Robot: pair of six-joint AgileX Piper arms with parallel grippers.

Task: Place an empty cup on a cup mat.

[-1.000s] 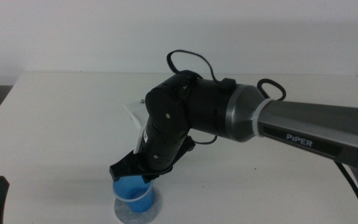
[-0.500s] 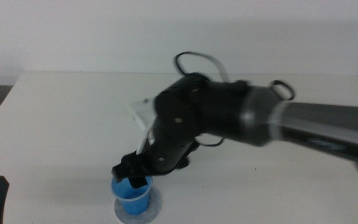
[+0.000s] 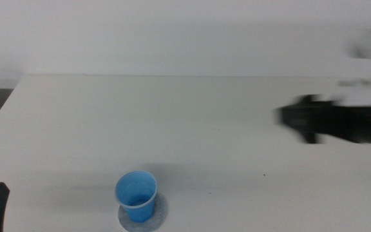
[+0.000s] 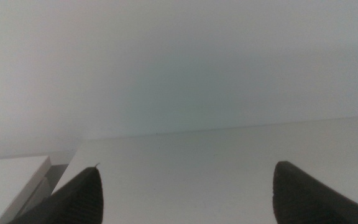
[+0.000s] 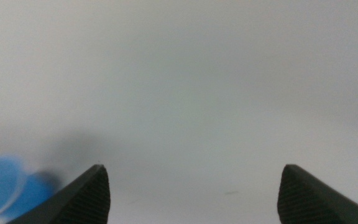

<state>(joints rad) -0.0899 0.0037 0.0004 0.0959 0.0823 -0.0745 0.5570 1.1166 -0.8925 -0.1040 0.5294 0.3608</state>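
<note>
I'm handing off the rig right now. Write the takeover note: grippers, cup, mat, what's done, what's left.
Right gripper: open, empty, blurred at the table's right side, far from the cup.
Left gripper: open, empty, waiting at the near left corner.
Cup: upright on the cup mat, near front edge, free of both grippers.
Done: placement looks complete.
Left: park the right arm.

Lab-like: bare white table (image 3: 192, 122), blank wall (image 3: 172, 32).

White table (image 3: 192, 122): grey cup mat (image 3: 158, 216) at bottom, left of center, blue cup (image 3: 136, 196) upright on it.
</note>
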